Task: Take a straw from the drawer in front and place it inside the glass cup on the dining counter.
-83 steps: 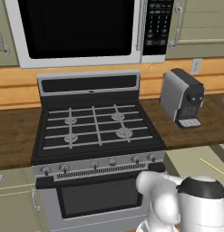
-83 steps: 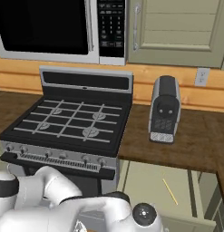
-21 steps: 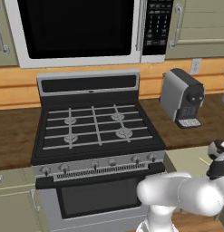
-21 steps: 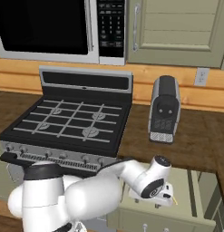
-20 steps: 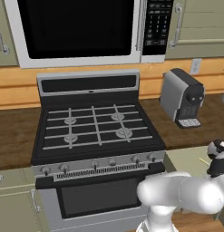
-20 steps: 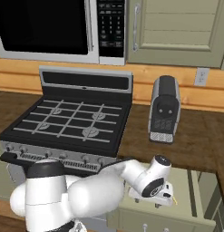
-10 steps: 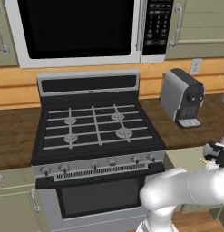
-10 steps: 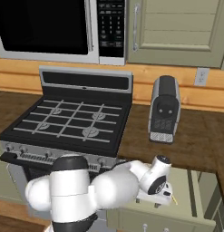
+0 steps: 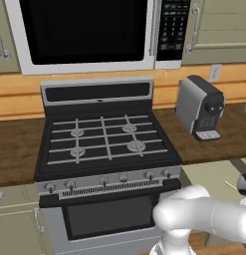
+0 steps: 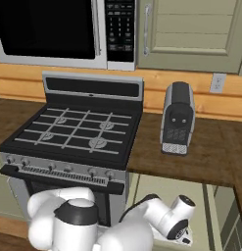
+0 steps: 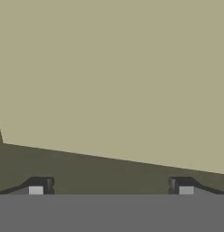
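Observation:
The sage-green drawer (image 9: 210, 172) stands pulled out to the right of the stove, its pale floor bare (image 10: 157, 188) but for the straw. The straw (image 9: 230, 186), a thin yellow-tan stick, lies on that floor at the right edge of the left base view, just left of my dark wrist (image 9: 244, 183). In the right base view my hand (image 10: 177, 226) reaches down into the drawer and covers the spot where the straw lies. In the hand view my gripper (image 11: 111, 188) is open wide over the drawer floor (image 11: 113, 81), with nothing between the fingertips (image 11: 41, 186). The glass cup and the dining counter are out of view.
A black gas stove (image 9: 107, 142) with an oven door sits left of the drawer. A microwave (image 9: 84, 32) and pale green upper cabinets (image 10: 191, 34) hang above. A grey coffee machine (image 10: 177, 117) stands on the wooden worktop (image 10: 210, 152) behind the drawer.
My hand has gone lower and a little further right, down into the open drawer. The jaws have stayed wide open. The straw has moved a little.

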{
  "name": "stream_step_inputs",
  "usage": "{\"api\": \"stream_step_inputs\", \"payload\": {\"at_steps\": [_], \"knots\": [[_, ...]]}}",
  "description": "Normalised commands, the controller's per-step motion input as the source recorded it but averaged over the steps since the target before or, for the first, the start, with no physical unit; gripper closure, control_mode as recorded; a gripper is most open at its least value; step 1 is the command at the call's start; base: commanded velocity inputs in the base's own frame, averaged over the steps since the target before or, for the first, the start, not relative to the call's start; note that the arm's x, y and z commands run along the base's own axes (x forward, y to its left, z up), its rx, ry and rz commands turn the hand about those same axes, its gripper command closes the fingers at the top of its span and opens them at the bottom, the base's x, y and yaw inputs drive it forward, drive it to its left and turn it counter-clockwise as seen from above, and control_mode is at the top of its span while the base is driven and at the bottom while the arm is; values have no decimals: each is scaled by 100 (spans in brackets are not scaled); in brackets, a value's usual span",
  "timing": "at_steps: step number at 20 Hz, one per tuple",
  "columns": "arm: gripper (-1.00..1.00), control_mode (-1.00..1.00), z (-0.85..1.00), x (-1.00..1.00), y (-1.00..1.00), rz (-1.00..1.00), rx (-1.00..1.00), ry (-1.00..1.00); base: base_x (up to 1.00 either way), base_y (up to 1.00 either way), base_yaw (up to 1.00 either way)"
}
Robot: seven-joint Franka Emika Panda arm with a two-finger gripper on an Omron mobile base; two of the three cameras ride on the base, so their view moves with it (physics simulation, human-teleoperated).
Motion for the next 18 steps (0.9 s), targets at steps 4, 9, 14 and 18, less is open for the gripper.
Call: {"api": "stream_step_inputs", "payload": {"at_steps": [4, 9, 14, 18], "knots": [[-100, -100, 38, -73, 0, -5, 0, 18, 0, 0, 0], [-100, -100, 100, 13, 0, 0, 0, 2, 0, 0, 0], [-100, -100, 86, 12, -3, 11, -5, -12, 0, 0, 0], [-100, -100, 39, 12, -12, 18, -9, -40, 0, 0, 0]]}}
